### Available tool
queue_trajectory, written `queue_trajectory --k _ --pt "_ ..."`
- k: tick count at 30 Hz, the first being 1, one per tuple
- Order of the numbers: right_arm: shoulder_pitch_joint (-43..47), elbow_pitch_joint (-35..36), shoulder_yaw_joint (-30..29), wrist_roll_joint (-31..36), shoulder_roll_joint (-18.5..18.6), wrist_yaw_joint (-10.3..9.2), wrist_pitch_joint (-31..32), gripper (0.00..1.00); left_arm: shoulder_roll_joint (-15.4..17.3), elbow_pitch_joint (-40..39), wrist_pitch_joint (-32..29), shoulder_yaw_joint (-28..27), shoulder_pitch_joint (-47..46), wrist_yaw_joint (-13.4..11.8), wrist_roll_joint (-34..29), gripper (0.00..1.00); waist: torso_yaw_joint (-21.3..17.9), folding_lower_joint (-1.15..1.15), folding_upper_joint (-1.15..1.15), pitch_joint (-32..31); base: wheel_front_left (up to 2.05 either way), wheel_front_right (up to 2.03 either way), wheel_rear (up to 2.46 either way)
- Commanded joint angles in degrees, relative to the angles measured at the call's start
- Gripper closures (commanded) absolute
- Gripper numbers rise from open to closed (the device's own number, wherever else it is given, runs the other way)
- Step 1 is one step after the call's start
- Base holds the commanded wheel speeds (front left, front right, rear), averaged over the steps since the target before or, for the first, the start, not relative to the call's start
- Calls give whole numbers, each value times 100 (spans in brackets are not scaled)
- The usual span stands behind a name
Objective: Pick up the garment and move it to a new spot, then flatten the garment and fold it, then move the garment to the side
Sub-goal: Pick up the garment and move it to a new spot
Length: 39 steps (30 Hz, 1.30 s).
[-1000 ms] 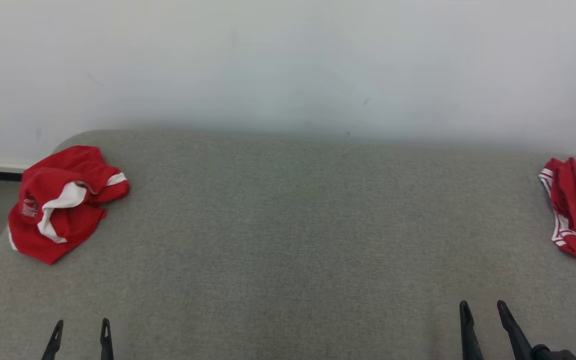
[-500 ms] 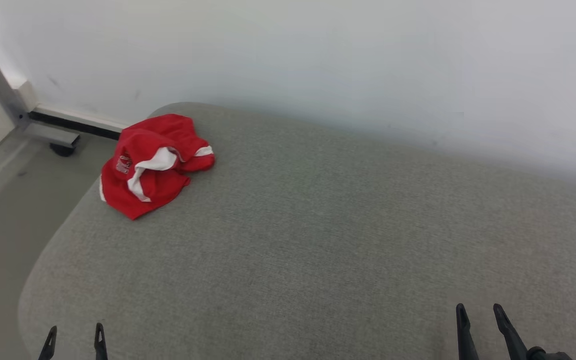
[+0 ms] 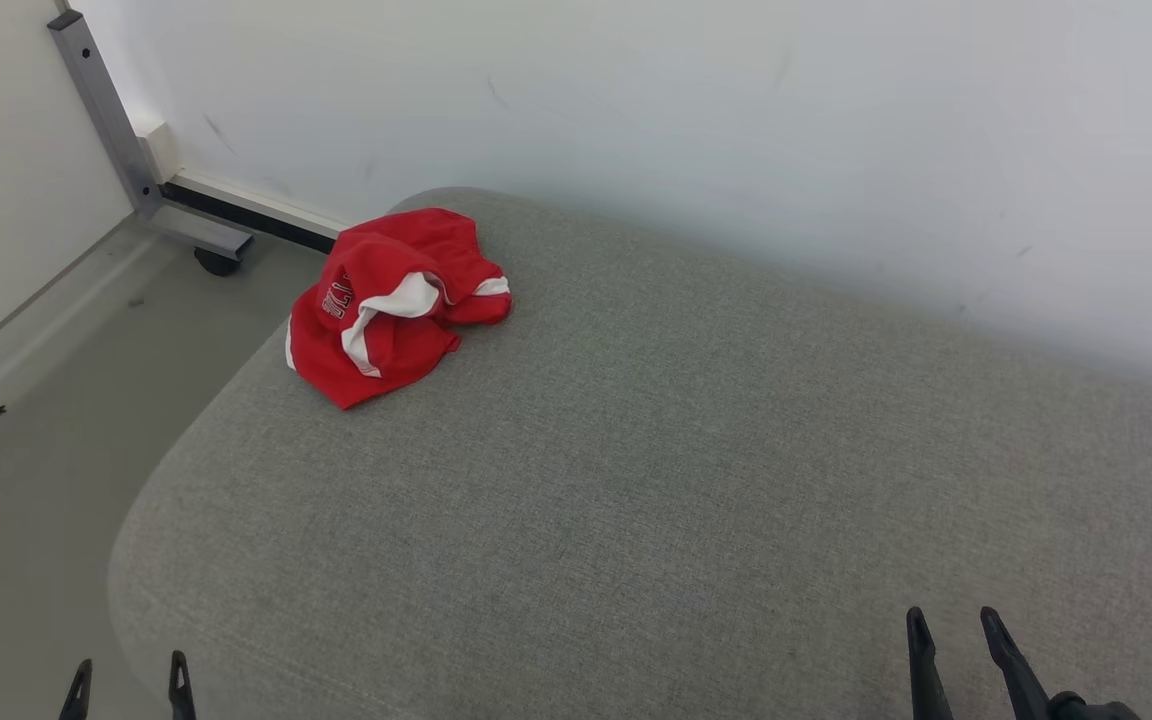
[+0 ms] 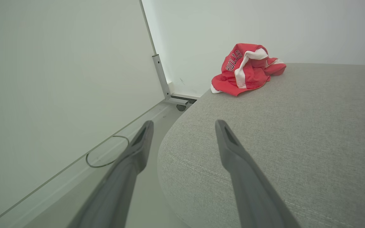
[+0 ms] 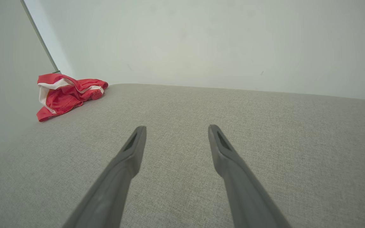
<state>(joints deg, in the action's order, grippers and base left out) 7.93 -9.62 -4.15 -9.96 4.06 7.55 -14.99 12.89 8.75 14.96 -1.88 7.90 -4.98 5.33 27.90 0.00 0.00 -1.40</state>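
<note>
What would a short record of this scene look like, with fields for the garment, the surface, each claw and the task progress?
garment: red garment with white trim, crumpled, not flattened
place: far left corner of the grey fabric pad
left: left claw open, holding nothing, at the pad's near left edge
right: right claw open, holding nothing, above the pad's near right part
progress: garment not yet picked up; both claws far from it

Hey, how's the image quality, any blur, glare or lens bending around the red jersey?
Head view: soft even light, no glare, red jersey crisp. Left wrist view: wide-angle stretch, jersey lettering legible. Right wrist view: jersey softer at left edge.
</note>
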Motion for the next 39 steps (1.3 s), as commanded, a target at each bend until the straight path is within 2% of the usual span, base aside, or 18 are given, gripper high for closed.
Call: queue_trajectory --k 1,7,14,24,30,32,39 --pt "-10 -5 9 -5 -8 -16 -27 0 0 -34 -16 -5 50 -39 19 0 -24 0 0 -8 0 0 0" --pt "-15 14 13 -12 -3 -16 -27 0 -12 -90 -26 -21 13 -89 90 0 -116 0 0 37 0 0 0" --pt "-170 78 41 12 120 -16 -25 0 12 -53 -11 -120 -527 -57 296 0 -299 0 0 305 0 0 0" --pt "-783 490 217 63 586 -16 170 0 295 519 -88 -222 -2705 117 572 0 -1030 0 0 1294 0 0 0" --pt "-1155 1030 178 68 851 -16 337 0 639 996 -278 -363 -3956 230 712 0 -1518 0 0 1997 0 0 0" --pt "-1239 1209 167 70 904 -16 386 0 822 1284 -349 -445 -4270 292 794 0 -1685 0 0 2189 0 0 0" --pt "-1391 1765 71 143 918 -16 517 0 1156 2155 -315 -560 -5220 389 931 0 -2147 0 0 2718 0 0 0"
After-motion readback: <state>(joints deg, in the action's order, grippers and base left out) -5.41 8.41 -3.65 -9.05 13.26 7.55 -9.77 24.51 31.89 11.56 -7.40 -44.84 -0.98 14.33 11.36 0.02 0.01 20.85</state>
